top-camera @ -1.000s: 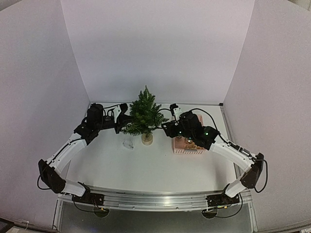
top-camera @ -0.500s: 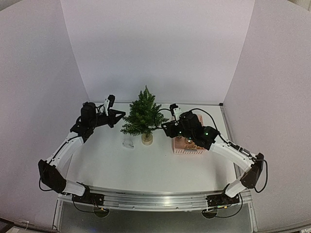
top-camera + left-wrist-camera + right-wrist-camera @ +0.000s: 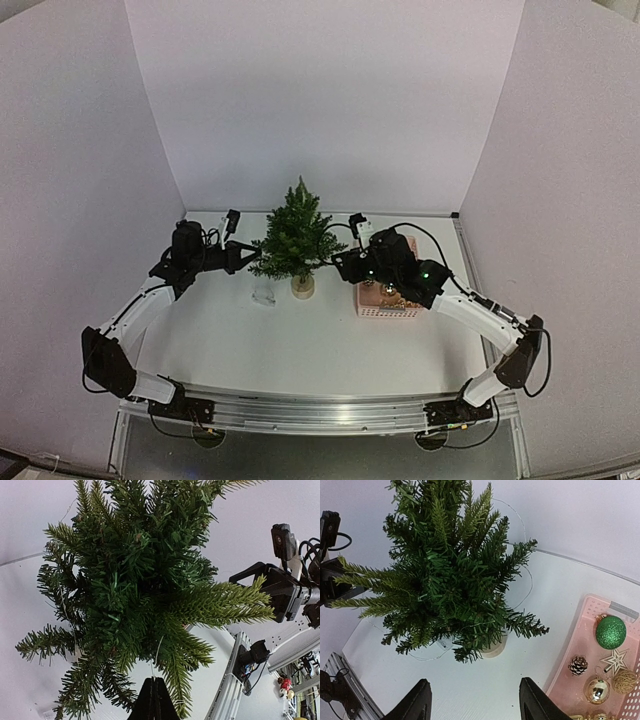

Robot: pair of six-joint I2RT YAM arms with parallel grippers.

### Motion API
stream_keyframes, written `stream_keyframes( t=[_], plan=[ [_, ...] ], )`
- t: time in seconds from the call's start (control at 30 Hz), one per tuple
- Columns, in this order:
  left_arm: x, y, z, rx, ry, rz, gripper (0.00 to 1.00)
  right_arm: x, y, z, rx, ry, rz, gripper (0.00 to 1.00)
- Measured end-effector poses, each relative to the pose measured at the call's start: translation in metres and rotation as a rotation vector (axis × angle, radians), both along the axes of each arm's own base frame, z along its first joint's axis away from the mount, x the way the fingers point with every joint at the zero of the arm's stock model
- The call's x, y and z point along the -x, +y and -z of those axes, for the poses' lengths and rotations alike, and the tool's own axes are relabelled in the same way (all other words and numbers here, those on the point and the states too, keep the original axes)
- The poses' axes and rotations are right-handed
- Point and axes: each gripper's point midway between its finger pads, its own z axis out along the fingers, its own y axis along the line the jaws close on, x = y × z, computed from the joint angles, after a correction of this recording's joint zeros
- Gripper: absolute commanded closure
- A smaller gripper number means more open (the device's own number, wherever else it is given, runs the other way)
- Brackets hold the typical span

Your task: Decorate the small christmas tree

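My left hand (image 3: pixel 154 685): fingers pressed together, pinching a thin wire (image 3: pixel 156 655) that rises from their tip into the branches; it sits low at the left side of the small christmas tree (image 3: pixel 135 590), close under the outer boughs.

My right hand (image 3: pixel 475 687): fingers spread wide, nothing between them; it hangs just off the tree's right side, pointed at it, above the tabletop (image 3: pixel 300 340).

The tree stands upright mid-tabletop between my two hands, trunk in a pale round base (image 3: pixel 495 649); the wire loops loosely about its boughs.

Right of the tree, near it, a pink basket (image 3: pixel 594 605); inside it a green glitter ball (image 3: pixel 610 632), pine cone (image 3: pixel 578 665), pale star (image 3: pixel 614 661) and gold ball (image 3: pixel 596 690).
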Motion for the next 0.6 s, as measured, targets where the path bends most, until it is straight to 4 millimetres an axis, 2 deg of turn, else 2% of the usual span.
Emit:
stream_keyframes(
  t=[0.13,0.27,0.6],
  plan=[
    [-0.002,0.001,-0.001,0.011,0.016,-0.018,1.0,0.0,0.002,-0.006,-0.012,-0.006,-0.006,0.42],
    [-0.006,0.002,-0.01,0.032,-0.008,-0.027,1.0,0.0,0.002,-0.007,-0.016,-0.007,-0.009,0.42],
    [-0.016,-0.008,-0.056,0.101,-0.148,0.02,1.0,0.001,0.002,-0.007,-0.016,-0.007,-0.01,0.42]
  ],
)
